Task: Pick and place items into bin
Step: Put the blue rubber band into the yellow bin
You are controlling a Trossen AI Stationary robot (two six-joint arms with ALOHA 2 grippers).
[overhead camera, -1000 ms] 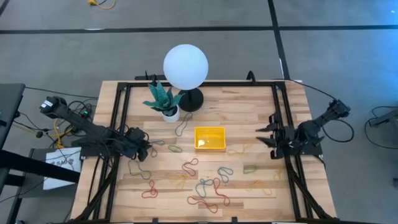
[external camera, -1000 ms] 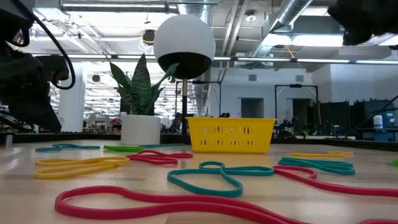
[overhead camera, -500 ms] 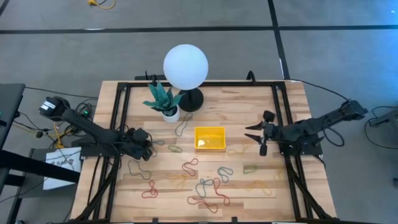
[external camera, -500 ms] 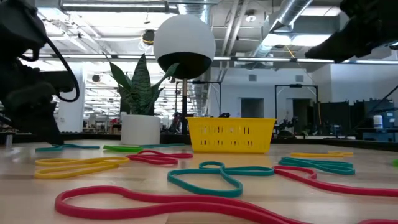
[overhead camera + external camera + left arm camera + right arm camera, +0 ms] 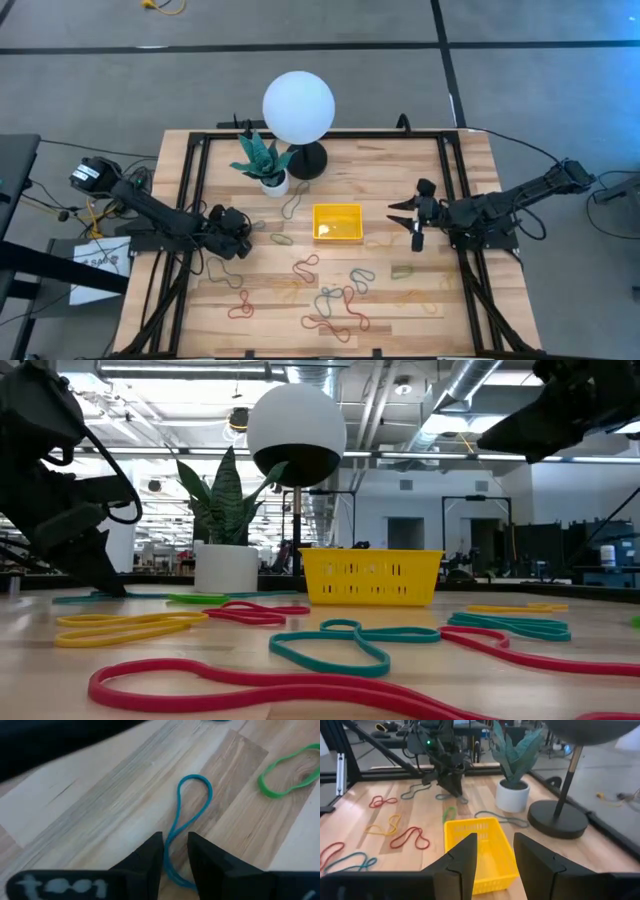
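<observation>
The left gripper (image 5: 175,851) sits low on the surface, its slightly parted fingers straddling a teal rubber band (image 5: 187,815). The right gripper (image 5: 412,218), released, hovers beside the yellow bin (image 5: 337,222)

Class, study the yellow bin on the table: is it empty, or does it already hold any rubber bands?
Cannot tell for certain. From above, the yellow bin shows a faint mark inside that could be a band or glare; the right wrist view shows only bare yellow floor.
</observation>
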